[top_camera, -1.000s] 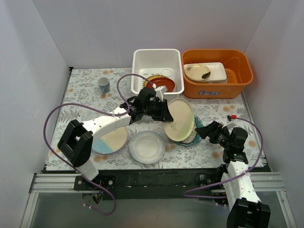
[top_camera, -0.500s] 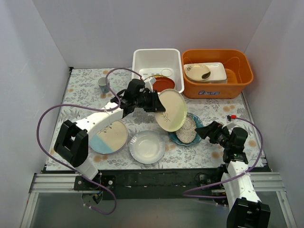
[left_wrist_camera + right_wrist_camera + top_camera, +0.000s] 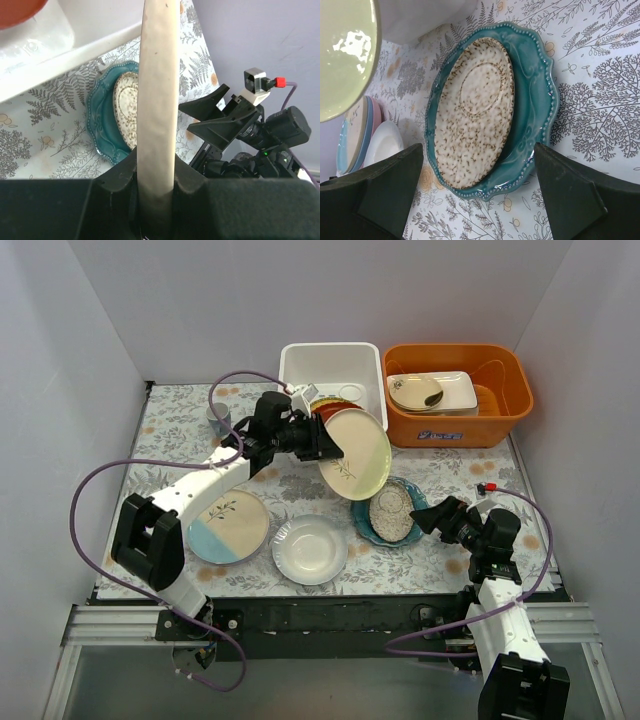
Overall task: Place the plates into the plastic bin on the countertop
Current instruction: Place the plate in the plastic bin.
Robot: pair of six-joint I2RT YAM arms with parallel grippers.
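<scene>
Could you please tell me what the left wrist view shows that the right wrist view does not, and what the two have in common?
Only the left wrist view: the left hand shut on the rim of the cream plate, seen edge-on, the white wall of the plastic bin, and the open right hand from outside.
Only the right wrist view: a stack of plates at the left edge and a white plate beside it.
Both: the teal plate with a speckled plate in it on the countertop, plus the held cream plate.

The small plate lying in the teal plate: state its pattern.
The small plate is cream, densely speckled with brown; the right wrist view shows it best.
</scene>
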